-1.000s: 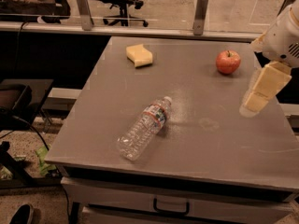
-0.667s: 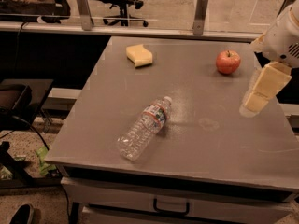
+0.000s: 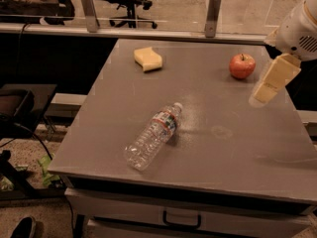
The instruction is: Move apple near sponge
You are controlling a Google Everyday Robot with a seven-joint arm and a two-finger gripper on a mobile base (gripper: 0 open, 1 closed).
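The red apple [image 3: 242, 66] stands on the grey table [image 3: 208, 148] at the back right. The pale yellow sponge [image 3: 148, 59] lies at the back of the table, left of the middle, well apart from the apple. My gripper [image 3: 263, 94] hangs at the right edge of the view, above the table, a little right of and nearer than the apple, not touching it. It holds nothing that I can see.
A clear plastic water bottle [image 3: 152, 136] with a red label lies on its side near the middle of the table. A drawer handle [image 3: 181, 220] shows below the front edge. Office chairs [image 3: 130, 4] and a rail stand behind the table.
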